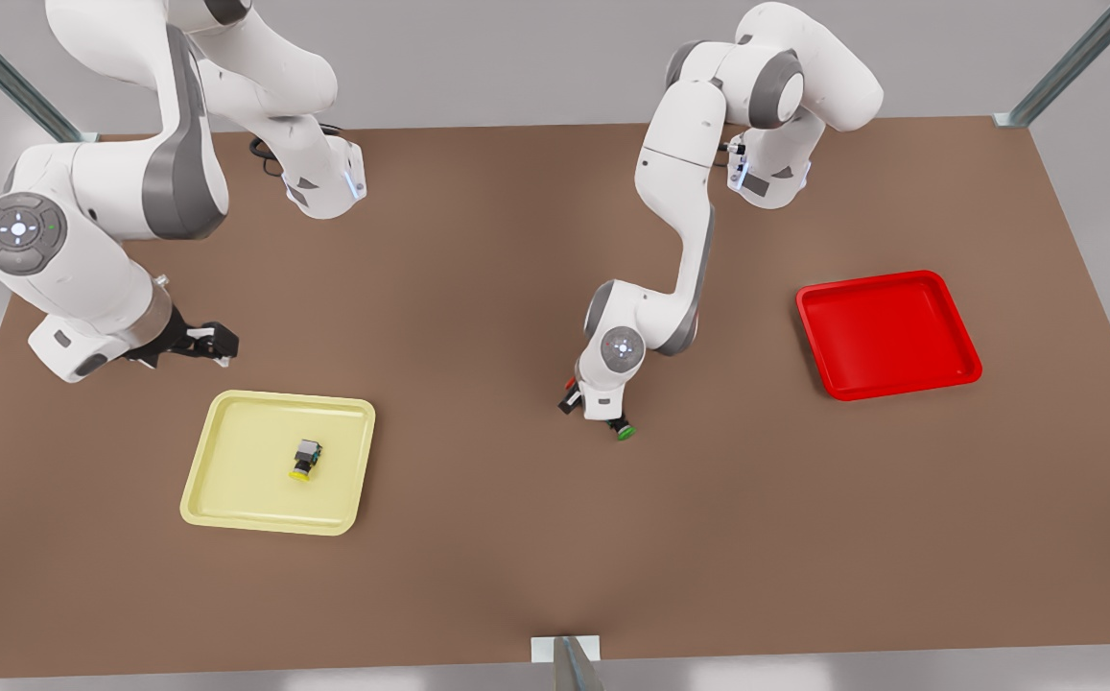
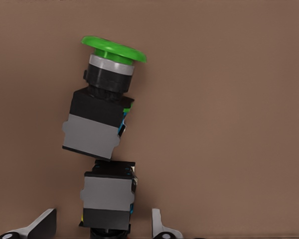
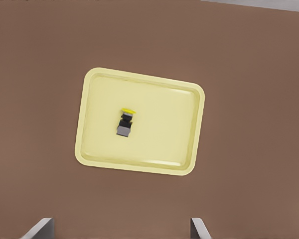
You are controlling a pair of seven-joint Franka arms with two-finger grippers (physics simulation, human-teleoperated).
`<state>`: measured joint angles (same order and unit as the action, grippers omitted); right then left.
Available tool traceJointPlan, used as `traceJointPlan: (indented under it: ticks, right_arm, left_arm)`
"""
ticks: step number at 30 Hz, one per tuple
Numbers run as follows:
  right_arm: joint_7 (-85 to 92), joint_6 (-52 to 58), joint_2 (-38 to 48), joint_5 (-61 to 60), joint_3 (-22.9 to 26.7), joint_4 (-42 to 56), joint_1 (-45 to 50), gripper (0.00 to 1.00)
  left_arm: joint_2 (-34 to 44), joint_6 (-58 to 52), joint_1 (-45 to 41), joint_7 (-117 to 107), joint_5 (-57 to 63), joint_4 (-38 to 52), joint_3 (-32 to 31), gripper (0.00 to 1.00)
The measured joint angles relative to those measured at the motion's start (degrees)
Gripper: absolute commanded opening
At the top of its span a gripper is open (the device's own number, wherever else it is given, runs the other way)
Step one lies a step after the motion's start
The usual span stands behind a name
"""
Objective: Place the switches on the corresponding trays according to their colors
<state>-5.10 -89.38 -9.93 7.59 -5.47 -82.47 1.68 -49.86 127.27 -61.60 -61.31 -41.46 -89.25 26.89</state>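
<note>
The left gripper (image 1: 598,415) hangs low at frame centre, fingers (image 2: 42,224) spread. The right gripper (image 1: 214,343) hovers at centre-left, fingers (image 3: 40,228) wide apart.

- Brown table (image 1: 516,537).
- Yellow tray (image 1: 228,499), on the table, well to the front view's left of the red tray (image 1: 948,374).
- Green switch (image 1: 625,432) and red switch (image 1: 571,384), between both trays, touching.

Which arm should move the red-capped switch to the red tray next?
Left, probably: the left gripper hangs open over the dark-bodied switch beside the green-capped switch. The open right gripper waits beside the pale yellow tray.
</note>
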Motion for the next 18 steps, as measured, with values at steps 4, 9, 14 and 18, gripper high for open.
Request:
traceJointPlan:
  ticks: [4,9,14,18]
  right_arm:
    - [0.00,-0.09,-0.01,-0.01,-0.05,0.00,-0.03,1.00]
    - [0.00,-0.18,-0.01,-0.03,-0.06,0.00,-0.03,1.00]
    - [0.00,-0.27,-0.01,0.01,-0.06,0.03,0.00,1.00]
    - [0.00,0.13,0.08,0.04,-0.04,0.12,0.00,1.00]
  left_arm:
    - [-0.24,1.44,-0.05,-0.03,-0.06,-0.04,-0.08,0.84]
    - [-0.15,2.28,-0.06,-0.48,-3.24,-0.18,0.00,0.75]
    - [0.11,2.19,-0.19,0.48,-3.82,-0.57,0.00,0.62]
    - [-0.06,2.19,-0.10,1.89,-3.35,-0.76,0.00,0.62]
